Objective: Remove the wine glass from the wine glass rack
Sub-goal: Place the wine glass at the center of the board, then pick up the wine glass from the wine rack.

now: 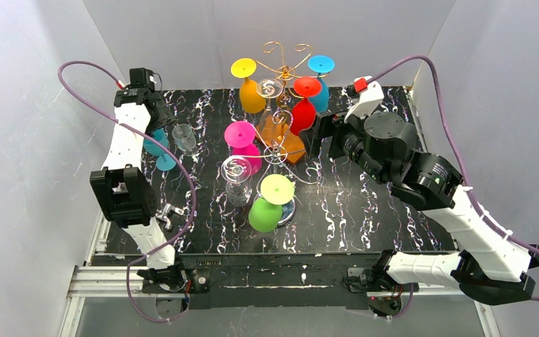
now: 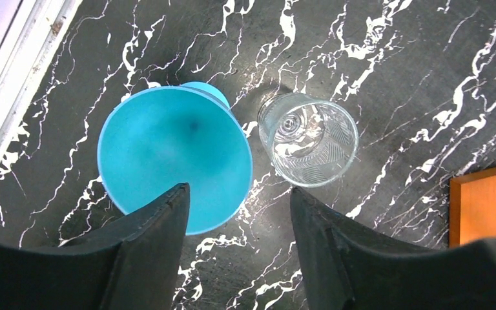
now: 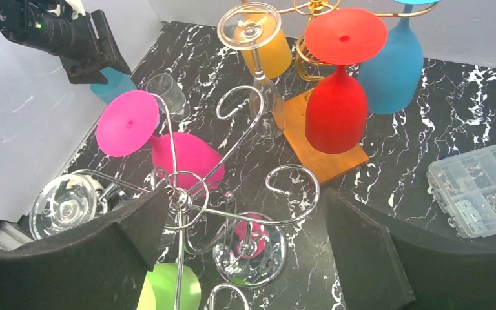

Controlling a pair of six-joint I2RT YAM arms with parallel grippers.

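A gold wire rack [image 1: 284,60] with scroll arms stands at the back and carries yellow [image 1: 251,88], clear [image 1: 270,91], red [image 1: 304,105] and blue [image 1: 321,77] glasses upside down. In front of it a silver wire rack [image 1: 275,153] on a round shiny base [image 3: 252,248] carries pink [image 3: 187,155], clear [image 3: 68,206] and green [image 3: 174,287] glasses. My right gripper [image 3: 245,200] is open and empty beside the red glass [image 3: 336,110]; the silver scroll arms show between its fingers. My left gripper [image 2: 239,194] is open and empty above a teal glass [image 2: 174,152] and a clear glass [image 2: 309,139] on the table.
A flat orange block [image 3: 326,152] lies under the gold rack. A clear plastic parts box [image 3: 484,187] sits on the marbled table at the right. White walls close in the back and both sides.
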